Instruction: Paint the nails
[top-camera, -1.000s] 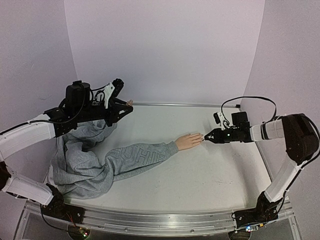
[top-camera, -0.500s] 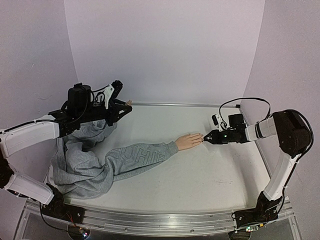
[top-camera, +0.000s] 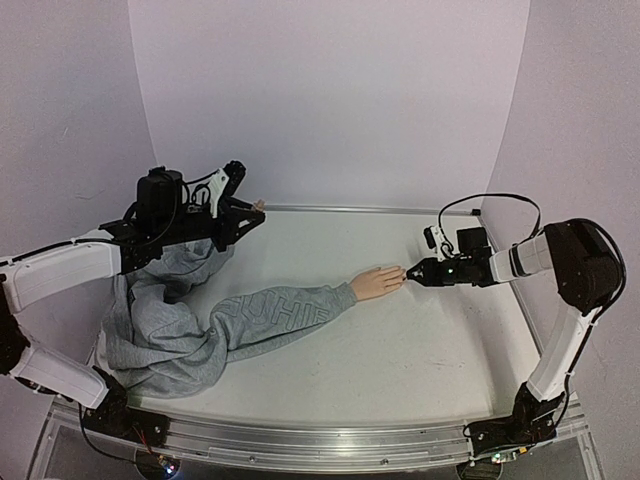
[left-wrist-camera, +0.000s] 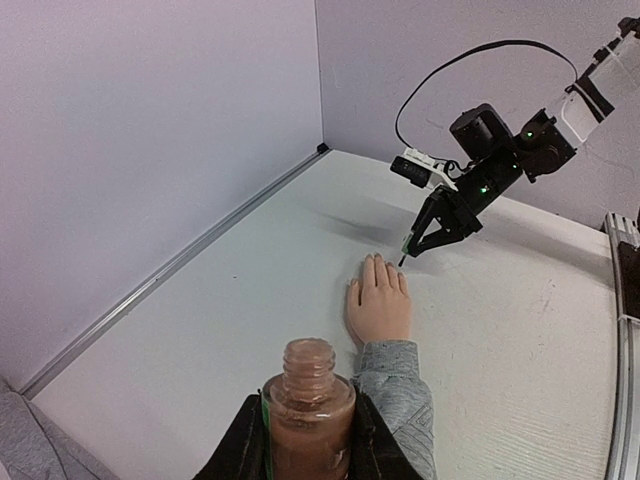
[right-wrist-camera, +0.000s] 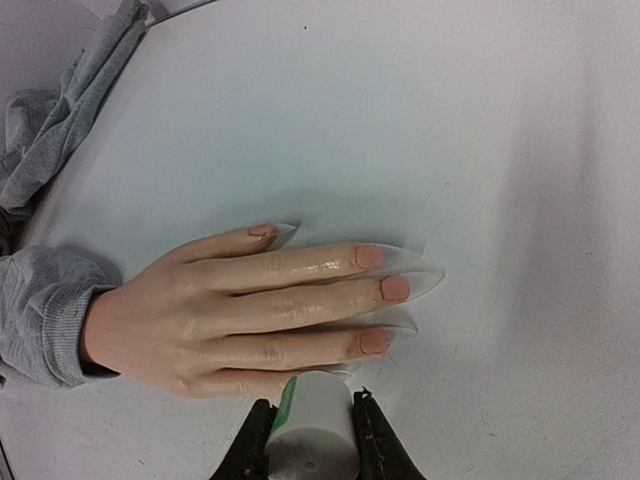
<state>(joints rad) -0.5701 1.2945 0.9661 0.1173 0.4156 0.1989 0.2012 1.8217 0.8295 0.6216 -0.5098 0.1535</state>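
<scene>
A peach mannequin hand (top-camera: 378, 283) (left-wrist-camera: 379, 305) (right-wrist-camera: 230, 310) lies palm down at the end of a grey sweatshirt sleeve (top-camera: 285, 312). Its nails (right-wrist-camera: 395, 288) on three long fingers look pink, with clear long tips. The little finger's nail is hidden under a white brush cap (right-wrist-camera: 313, 430). My right gripper (top-camera: 410, 274) (right-wrist-camera: 312, 408) is shut on that cap, right at the fingertips. In the left wrist view a dark brush tip (left-wrist-camera: 402, 262) points down beside the fingers. My left gripper (top-camera: 255, 208) (left-wrist-camera: 308, 435) is shut on an open bottle of brownish-pink polish (left-wrist-camera: 308, 400), held at the back left.
The bunched grey sweatshirt (top-camera: 165, 335) covers the table's left side under my left arm. A metal rail (top-camera: 350, 209) runs along the back edge by the lilac walls. A black cable (left-wrist-camera: 470, 60) loops above the right arm.
The right arm's elbow has swung slightly inward while its gripper stays at the fingertips. The left arm and the bottle have barely moved.
</scene>
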